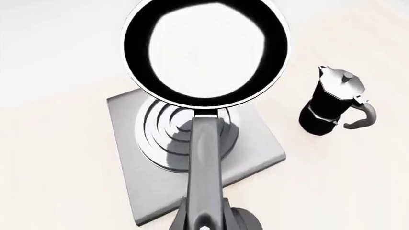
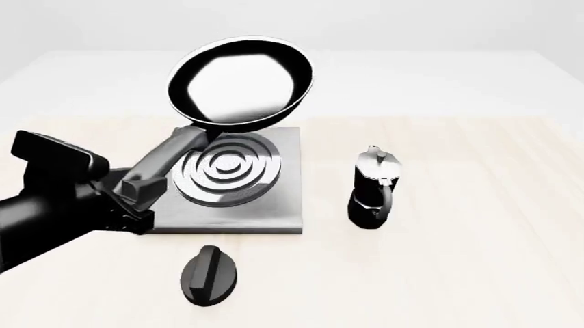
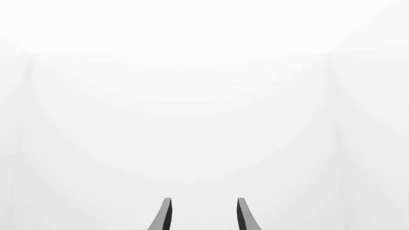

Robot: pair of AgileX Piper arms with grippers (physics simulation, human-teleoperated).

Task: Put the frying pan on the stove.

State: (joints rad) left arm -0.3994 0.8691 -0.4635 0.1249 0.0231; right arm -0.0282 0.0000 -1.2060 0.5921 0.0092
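The frying pan (image 2: 242,83) is black with a pale glossy inside. It hangs in the air, tilted, above the far part of the stove (image 2: 273,198), a grey square slab with silver rings (image 2: 228,169). My left gripper (image 2: 137,195) is shut on the pan's long dark handle (image 2: 164,160) near its end. In the left wrist view the pan (image 1: 206,50) fills the upper middle, its handle (image 1: 206,163) runs back to the gripper, and the stove (image 1: 255,148) lies beneath. My right gripper (image 3: 202,214) is open, empty and faces a blank white space.
A black-and-silver moka pot (image 2: 373,186) stands on the table just right of the stove; it also shows in the left wrist view (image 1: 335,100). A black oval knob (image 2: 210,275) lies on the table in front of the stove. The right arm is outside the front view.
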